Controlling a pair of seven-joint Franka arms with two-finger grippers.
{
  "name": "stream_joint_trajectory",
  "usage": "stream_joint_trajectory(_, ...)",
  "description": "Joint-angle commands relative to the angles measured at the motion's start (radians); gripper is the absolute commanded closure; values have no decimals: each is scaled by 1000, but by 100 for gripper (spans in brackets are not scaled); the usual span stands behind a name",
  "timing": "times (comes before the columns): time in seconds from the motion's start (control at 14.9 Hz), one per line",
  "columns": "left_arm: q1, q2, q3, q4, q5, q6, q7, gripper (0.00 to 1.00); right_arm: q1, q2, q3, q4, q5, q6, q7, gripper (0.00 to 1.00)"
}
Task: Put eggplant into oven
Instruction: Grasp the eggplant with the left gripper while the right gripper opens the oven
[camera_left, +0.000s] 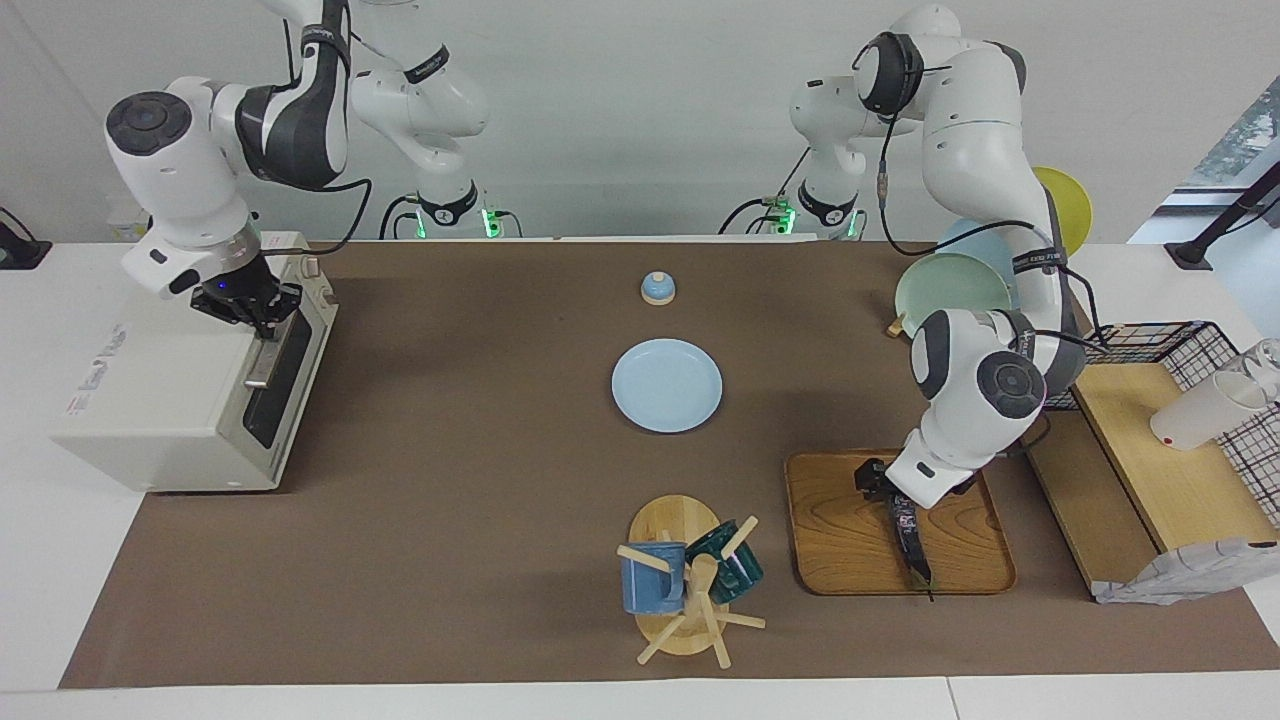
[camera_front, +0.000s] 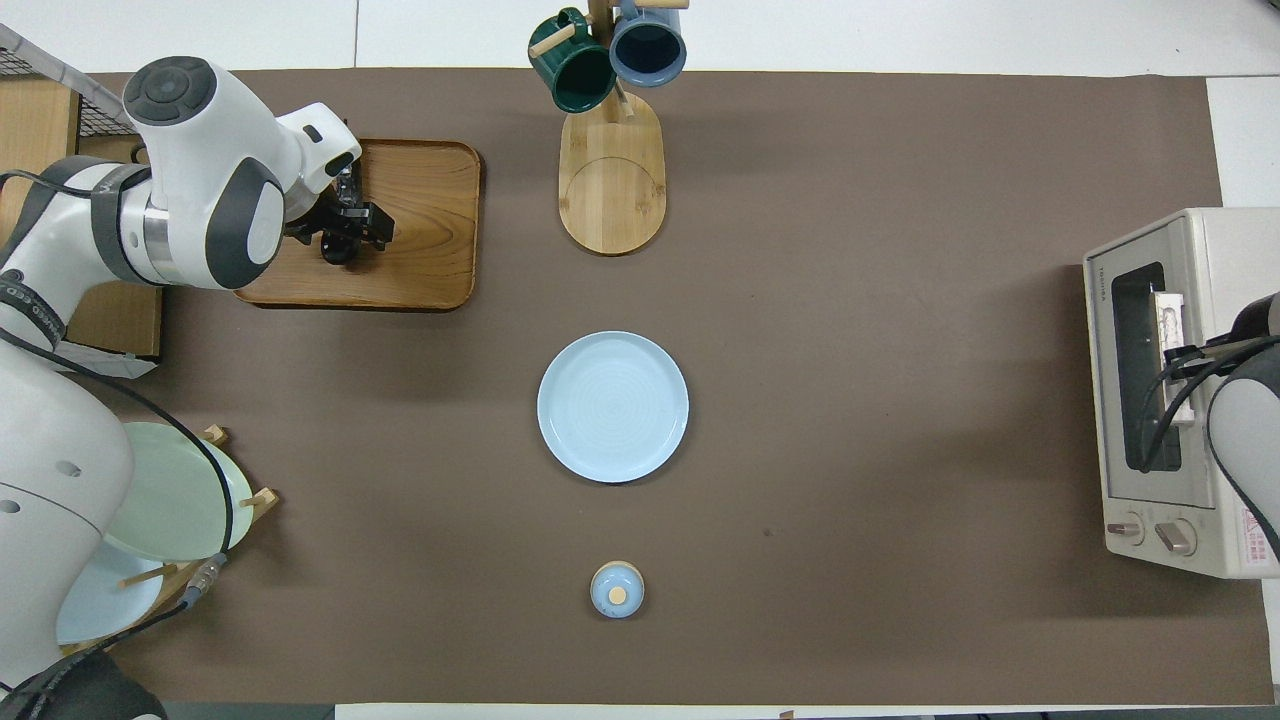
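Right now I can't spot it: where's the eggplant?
The eggplant lies on the wooden tray toward the left arm's end of the table, beside the mug rack, under the left end effector.

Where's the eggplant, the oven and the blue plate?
eggplant (camera_left: 912, 545), facing view, on its shiny dark body, lying on the wooden tray.
oven (camera_left: 150, 400), facing view, on its white top.
blue plate (camera_front: 612, 407), overhead view, on its middle.

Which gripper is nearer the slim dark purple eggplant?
Left. The left gripper is down at the eggplant on the wooden tray; the right gripper is at the off-white oven's handle.
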Motion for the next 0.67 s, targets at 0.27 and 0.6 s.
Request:
stream_joint_trajectory(0.27, 7, -39, -1, -53, 8, 32, 13, 43, -18, -9, 10, -52, -15, 53, 9, 100)
stream_joint_trajectory(0.6, 8, -39, 1, -27, -58, 12, 10, 100, -10, 3, 12, -58, -5, 67, 35, 100)
